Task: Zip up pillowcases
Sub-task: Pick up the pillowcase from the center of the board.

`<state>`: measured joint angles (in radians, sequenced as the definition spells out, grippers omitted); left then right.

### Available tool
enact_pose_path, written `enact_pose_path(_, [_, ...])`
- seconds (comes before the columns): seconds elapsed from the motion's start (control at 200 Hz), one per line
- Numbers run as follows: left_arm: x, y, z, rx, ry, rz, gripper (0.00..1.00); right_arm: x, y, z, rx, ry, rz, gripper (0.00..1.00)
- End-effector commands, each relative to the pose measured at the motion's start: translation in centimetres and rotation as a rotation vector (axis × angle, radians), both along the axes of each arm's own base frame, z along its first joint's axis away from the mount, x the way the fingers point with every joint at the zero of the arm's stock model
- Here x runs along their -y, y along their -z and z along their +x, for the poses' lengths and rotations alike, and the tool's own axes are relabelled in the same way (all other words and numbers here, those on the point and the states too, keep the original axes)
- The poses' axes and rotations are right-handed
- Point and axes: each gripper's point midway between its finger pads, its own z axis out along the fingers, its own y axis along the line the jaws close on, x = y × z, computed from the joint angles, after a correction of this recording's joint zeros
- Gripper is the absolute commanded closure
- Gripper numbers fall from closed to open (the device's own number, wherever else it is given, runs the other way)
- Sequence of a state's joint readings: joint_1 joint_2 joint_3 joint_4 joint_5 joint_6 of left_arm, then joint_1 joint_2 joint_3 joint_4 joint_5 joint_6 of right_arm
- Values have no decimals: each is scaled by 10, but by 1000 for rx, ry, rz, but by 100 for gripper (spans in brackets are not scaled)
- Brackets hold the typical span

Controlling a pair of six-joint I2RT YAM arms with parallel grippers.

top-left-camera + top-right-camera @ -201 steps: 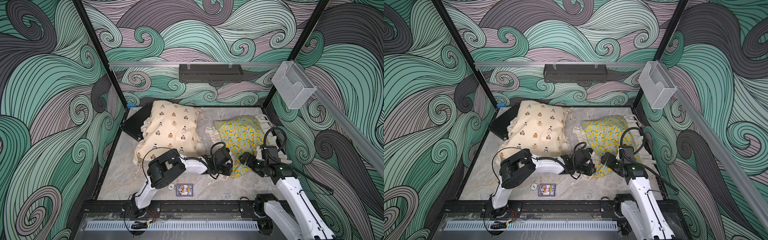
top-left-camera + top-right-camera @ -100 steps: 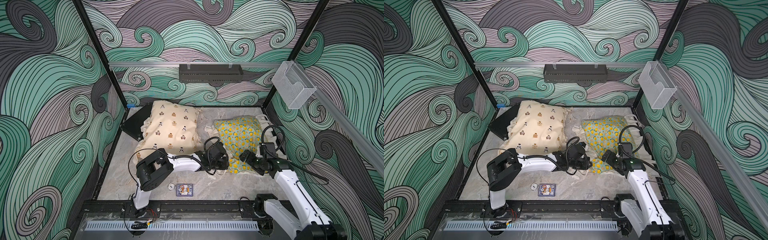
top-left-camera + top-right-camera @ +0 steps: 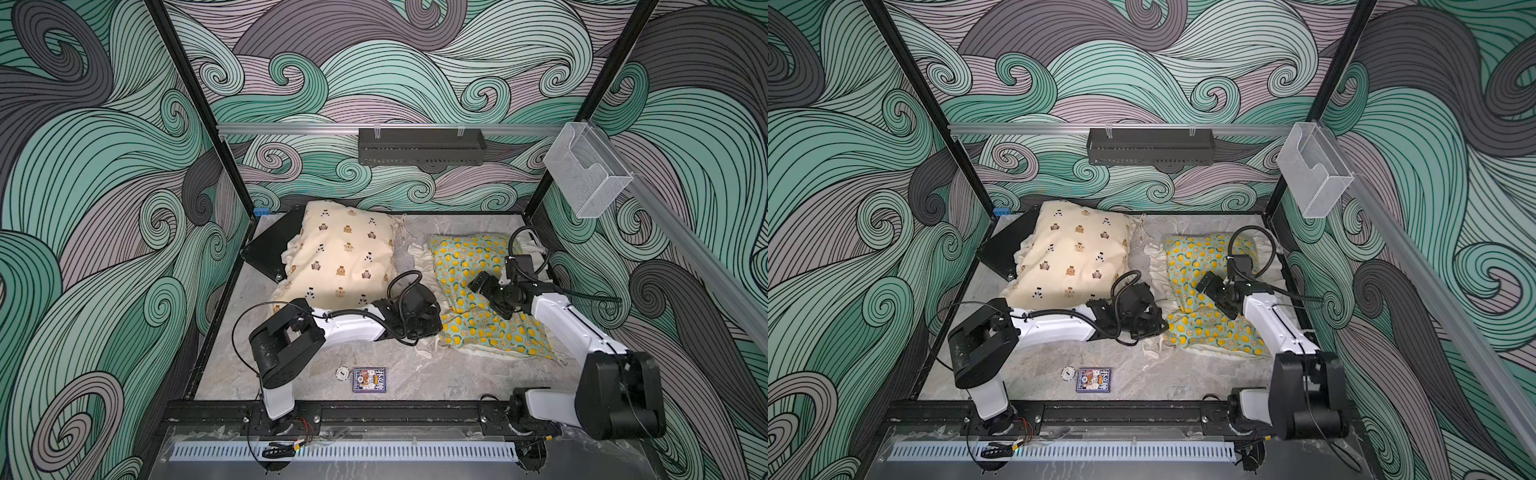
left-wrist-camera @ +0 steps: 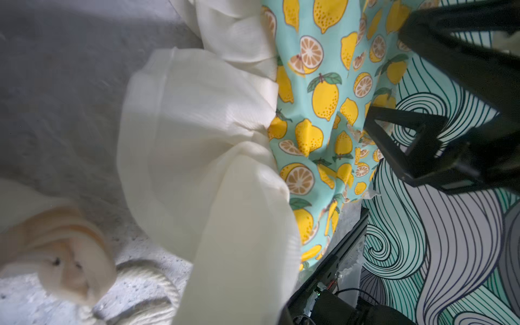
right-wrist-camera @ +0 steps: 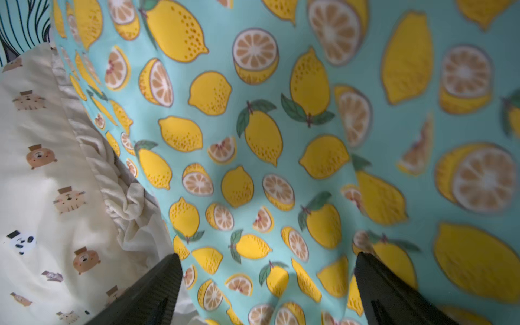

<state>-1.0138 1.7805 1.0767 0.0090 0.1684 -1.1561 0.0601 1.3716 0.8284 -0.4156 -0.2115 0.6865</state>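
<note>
**Lemon print under two arms.** The lemon pillowcase (image 3: 459, 259) lies on the right half of the bench (image 3: 436, 376). Its mint-green cloth is creased across the middle, and its cream ruffle (image 4: 197, 118) spills off the edge that faces the bear pillowcase (image 3: 340, 257).

Your left gripper (image 3: 430, 326) sits at the near corner of that edge, clenched. The left wrist view shows the ruffle gathered and drawn in toward it, though the grip itself falls outside that shot.

Your right gripper (image 3: 491, 297) is over the middle of the lemon print, released, jaws spread wide. The right wrist view frames the printed cloth between its two black fingers (image 5: 157, 289); whether they touch the cloth you cannot tell.

The bear pillowcase, the larger of the two, fills the far left of the bench, just beside the lemon one, with the ruffles of the two close together. Its far left corner rests on a flat black case (image 3: 268, 249) that juts out to the left.

Near the front edge, well apart from both pillowcases, a pack of cards (image 3: 369, 379) lies flat with a small white disc (image 3: 343, 372) just beside it. A black tray (image 3: 419, 145) hangs from the back rail (image 3: 291, 128), and a white wire-mesh holder (image 3: 586, 178) is fixed to the right-hand rail (image 3: 685, 245).
</note>
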Motion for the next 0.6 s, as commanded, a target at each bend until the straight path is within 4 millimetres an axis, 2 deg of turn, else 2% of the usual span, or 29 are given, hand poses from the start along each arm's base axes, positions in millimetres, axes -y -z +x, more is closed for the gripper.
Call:
enact_pose_path(0.0, [-11,-5,3,-41,-57,-7,100,-18,-11,31,79,-48,3,0])
enact_pose_path(0.11, [-13,-4,6,-65,-72,-4,100,-39,-5,51,72,-111,-20,1])
enact_pose_path(0.265, [-15,-9,8,-75,-82,-9,100,-69,9,79,56,-164,31,0])
enact_pose_path(0.335, [-18,-10,9,-73,-96,-3,100,-82,4,92,82,-202,12,0])
enact_pose_path(0.465, [-7,-16,8,-90,-72,-39,100,-99,2,111,95,-245,1,0])
enact_pose_path(0.59, [-13,-15,16,-93,-90,-25,100,-110,0,119,91,-284,4,0])
